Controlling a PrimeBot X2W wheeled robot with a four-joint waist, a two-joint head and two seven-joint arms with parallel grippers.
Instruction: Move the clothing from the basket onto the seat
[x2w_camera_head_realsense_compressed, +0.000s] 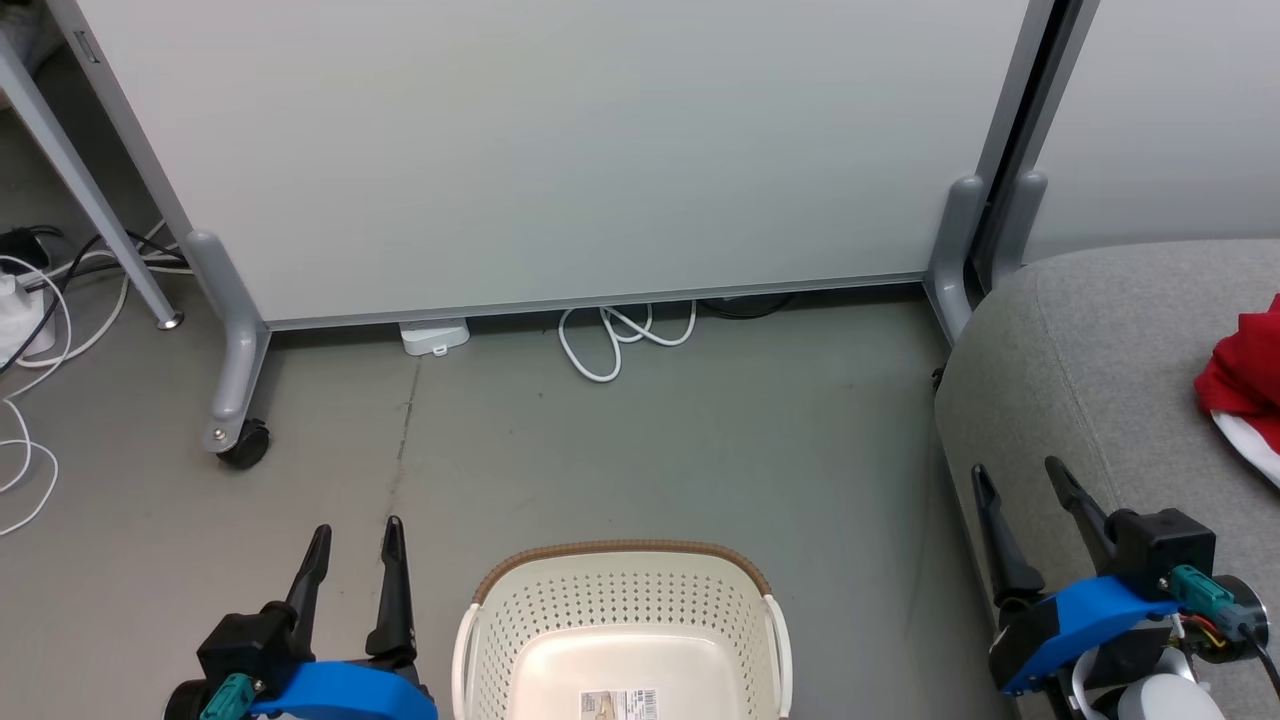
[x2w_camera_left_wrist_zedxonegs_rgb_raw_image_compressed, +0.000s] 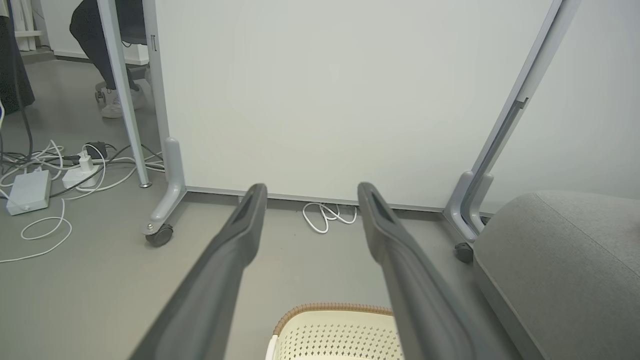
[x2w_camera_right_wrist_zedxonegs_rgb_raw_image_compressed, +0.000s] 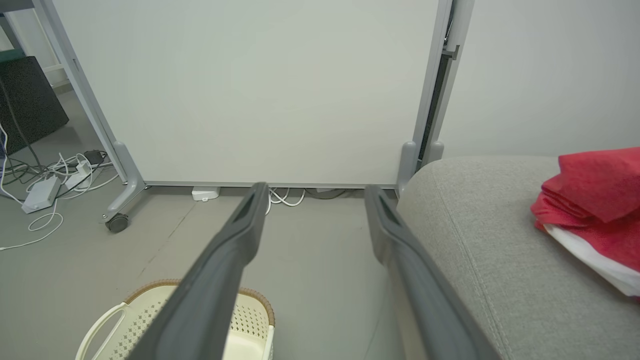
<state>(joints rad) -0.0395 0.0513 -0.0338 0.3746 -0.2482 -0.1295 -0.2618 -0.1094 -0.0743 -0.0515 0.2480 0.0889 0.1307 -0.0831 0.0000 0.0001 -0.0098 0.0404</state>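
- Partition panel (x2w_camera_head_realsense_compressed: 560, 150): stands on castered feet along the far edge of the floor. Risk: low, but a forward roll of the robot's base would strike it.
- Seat (x2w_camera_head_realsense_compressed: 1090, 360): grey cushion at the right edge of the floor, carrying the clothing. Risk: its left edge lies just beside the right gripper, so a careless swing would ram the upholstery.
- Basket (x2w_camera_head_realsense_compressed: 620, 610): on the floor between the two grippers, label (x2w_camera_head_realsense_compressed: 618, 703) bare on its bottom, no red showing inside. Risk: the nearest part of its inside is cut off from view, so a garment left there could go unnoticed. Light and seemingly empty, it would skid at a nudge from the left gripper.
- Clothing (x2w_camera_head_realsense_compressed: 1245, 370): red heap with white trim, on the seat toward its right edge, partly out of view. Risk: whether both garments lie there cannot be told, and a loose heap may slump.
- Left gripper (x2w_camera_head_realsense_compressed: 357, 525): fingers apart, holding nothing, beside the basket.
- Right gripper (x2w_camera_head_realsense_compressed: 1017, 466): fingers apart, holding nothing, at the seat's left edge.
- Cable loop (x2w_camera_head_realsense_compressed: 610, 345): white, at the panel's foot. Risk: it could snag under the wheels.
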